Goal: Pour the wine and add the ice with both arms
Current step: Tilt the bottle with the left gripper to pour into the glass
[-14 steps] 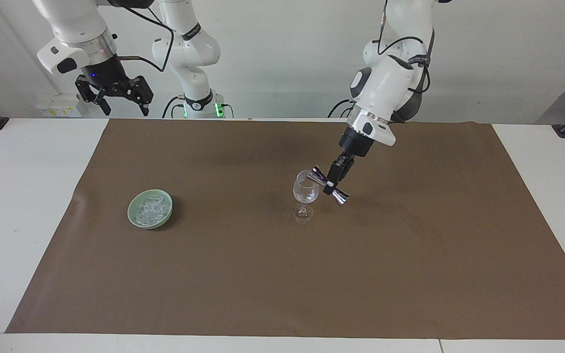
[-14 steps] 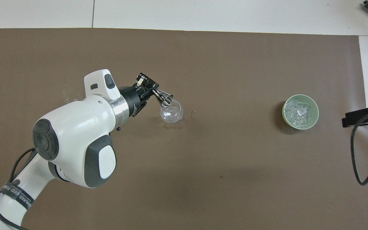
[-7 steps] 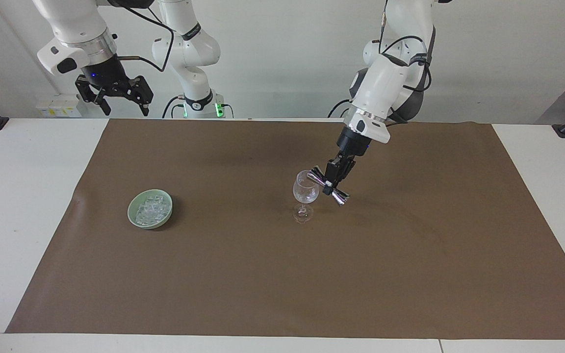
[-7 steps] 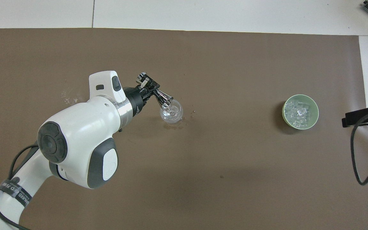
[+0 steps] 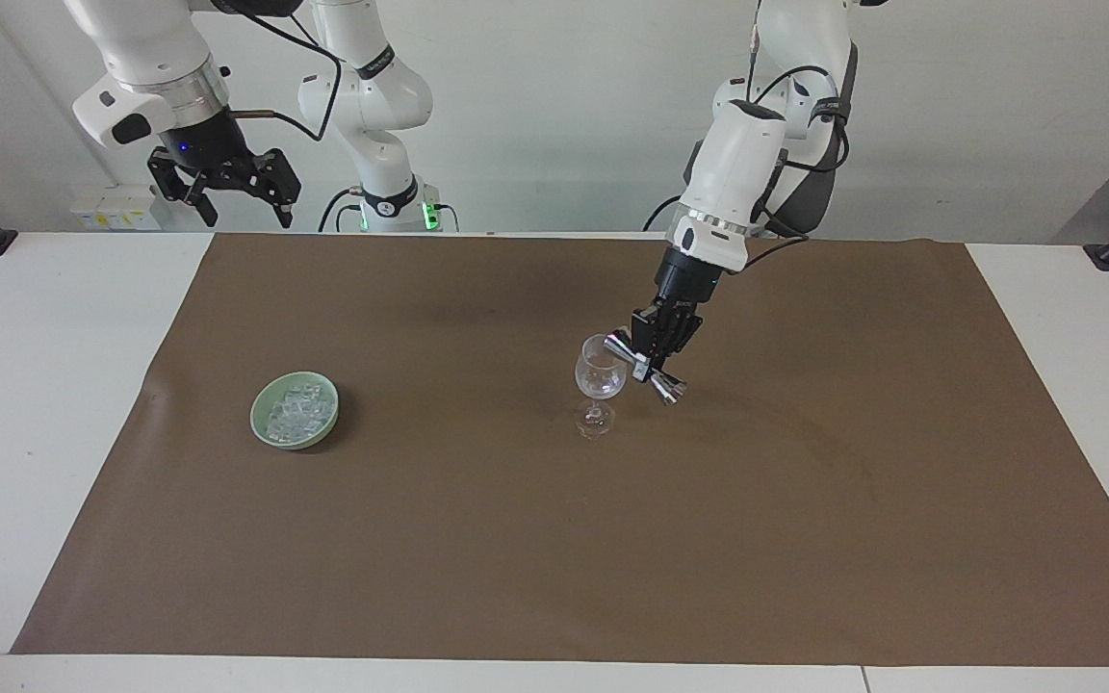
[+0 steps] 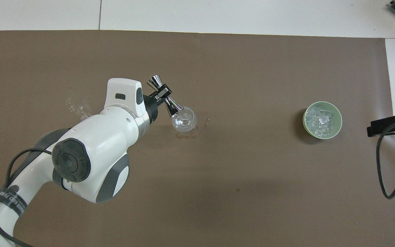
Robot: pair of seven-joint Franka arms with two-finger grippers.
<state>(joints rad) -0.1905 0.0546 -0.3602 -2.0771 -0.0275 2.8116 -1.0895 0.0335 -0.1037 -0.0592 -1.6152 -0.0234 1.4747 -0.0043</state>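
I am tipping the jigger (image 5: pixel 649 366), which my left end effector (image 5: pixel 648 363) is clenching at its waist, so that one cup is leaning over the rim of the wine glass (image 5: pixel 601 377) just beside and below that end effector; this is the pouring step, seemingly near its end; next I am judging that the jigger needs righting and carrying clear without knocking the glass; my right end effector (image 5: pixel 227 191) is waiting released above the table (image 5: pixel 54 404) edge; the ice (image 5: pixel 296 412) is lying in the green bowl (image 5: pixel 270 435), below it and well apart from the glass.
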